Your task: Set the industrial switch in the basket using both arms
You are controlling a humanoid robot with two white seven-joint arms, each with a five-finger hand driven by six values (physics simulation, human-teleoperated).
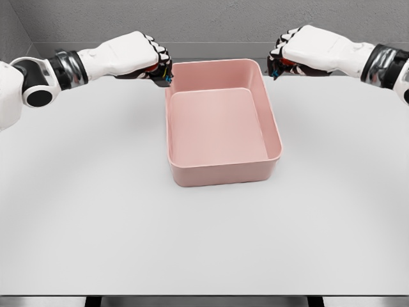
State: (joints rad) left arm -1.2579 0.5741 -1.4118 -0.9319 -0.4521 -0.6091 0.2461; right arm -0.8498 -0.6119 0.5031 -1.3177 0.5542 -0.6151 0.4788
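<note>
Pink basket [220, 121] on the table [96, 224], empty. Switch not visible. My left hand [148, 59] and right hand [295, 52] flank its far corners, fingers curled; contents unclear. Presumably rigid, boxy; grip opposite sides.

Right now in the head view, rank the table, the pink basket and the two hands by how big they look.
1. Table, filling most of the view.
2. Pink basket.
3. Left hand and right hand: both curled at the basket's far corners and look about alike, so I won't rank them.
</note>
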